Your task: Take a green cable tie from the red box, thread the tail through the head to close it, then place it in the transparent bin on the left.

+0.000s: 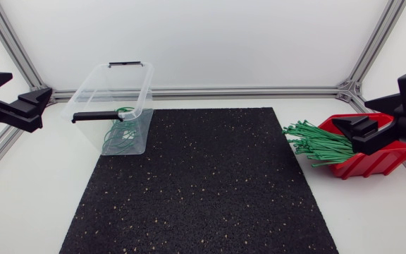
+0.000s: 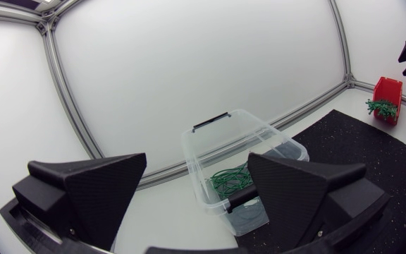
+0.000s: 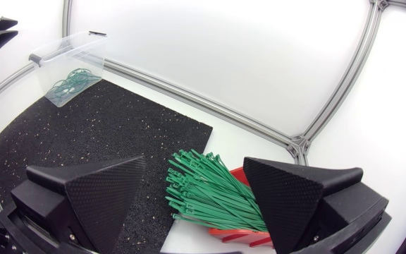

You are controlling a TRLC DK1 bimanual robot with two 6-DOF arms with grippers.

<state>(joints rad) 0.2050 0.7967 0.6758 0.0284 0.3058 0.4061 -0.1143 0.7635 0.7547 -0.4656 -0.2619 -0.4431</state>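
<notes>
The red box sits at the table's right edge, with a bundle of green cable ties fanning out of it onto the table. In the right wrist view those ties lie ahead of my right gripper, which is open and empty above the red box. The transparent bin stands at the back left and holds several closed green ties. My left gripper hovers left of the bin, open and empty; its view shows the bin ahead between the fingers.
A black speckled mat covers the middle of the table. An aluminium frame rail runs along the back edge. The bin has black handles.
</notes>
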